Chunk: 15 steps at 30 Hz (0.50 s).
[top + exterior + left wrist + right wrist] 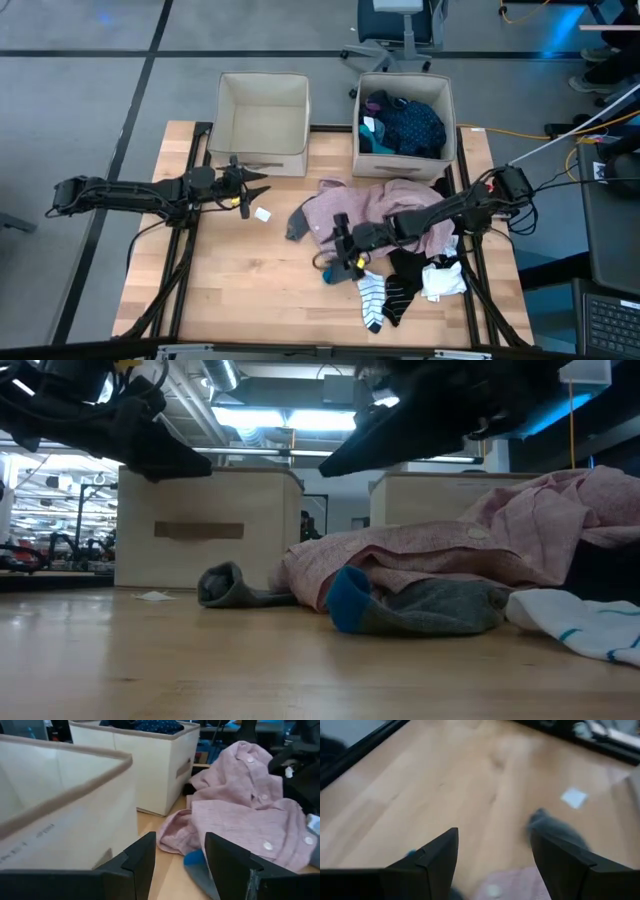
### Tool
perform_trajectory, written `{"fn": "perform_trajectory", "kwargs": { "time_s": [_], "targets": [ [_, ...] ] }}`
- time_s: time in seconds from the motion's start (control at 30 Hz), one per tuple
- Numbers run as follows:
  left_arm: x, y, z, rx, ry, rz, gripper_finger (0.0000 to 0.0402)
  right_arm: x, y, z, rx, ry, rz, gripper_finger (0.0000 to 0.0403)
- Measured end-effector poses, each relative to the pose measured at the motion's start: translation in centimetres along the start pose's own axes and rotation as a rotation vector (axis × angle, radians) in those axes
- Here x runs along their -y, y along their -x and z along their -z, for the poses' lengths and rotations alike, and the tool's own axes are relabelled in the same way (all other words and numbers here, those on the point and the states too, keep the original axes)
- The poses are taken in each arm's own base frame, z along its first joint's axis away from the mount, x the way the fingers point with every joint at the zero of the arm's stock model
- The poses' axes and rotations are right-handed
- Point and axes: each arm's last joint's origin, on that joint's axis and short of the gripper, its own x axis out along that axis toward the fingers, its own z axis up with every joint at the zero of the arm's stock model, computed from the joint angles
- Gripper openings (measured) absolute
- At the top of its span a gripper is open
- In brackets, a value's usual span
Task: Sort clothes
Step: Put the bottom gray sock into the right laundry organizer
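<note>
And there the left hand [262,184] hung open and empty at mid-left of the overhead frame, just in front of the left bin [262,122]. The right hand [343,243] hovered open, holding nothing, right of centre over the pink shirt [375,210]. Socks [385,292] lay at lower right on the desk [240,285]; dark garments filled the right bin [404,118].

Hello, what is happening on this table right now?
A two-armed robot is sorting clothes. The right bin already holds dark garments; the left bin looks empty. The right gripper hovers, jaws open, over the pink shirt and socks. The left gripper waits open beside the left bin.
</note>
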Motion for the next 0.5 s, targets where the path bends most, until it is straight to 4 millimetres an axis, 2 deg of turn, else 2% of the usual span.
{"fn": "perform_trajectory", "kwargs": {
  "time_s": [0.1,0.27,0.5],
  "targets": [
    [0.2,0.0,0.1,-0.015,-0.007,0.014,0.0162,-1.5,-0.6,0.4,-0.017,-0.016,-0.031,0.0248],
    [0.3,0.1,0.1,-0.011,-0.008,0.023,0.0162,-3.6,-2.5,2.4,-0.101,-0.011,-0.076,0.0248],
    [0.3,0.1,0.0,-0.004,-0.018,0.023,0.0162,-4.4,-5.1,4.8,-0.199,-0.002,-0.089,0.0248]
  ]
}}
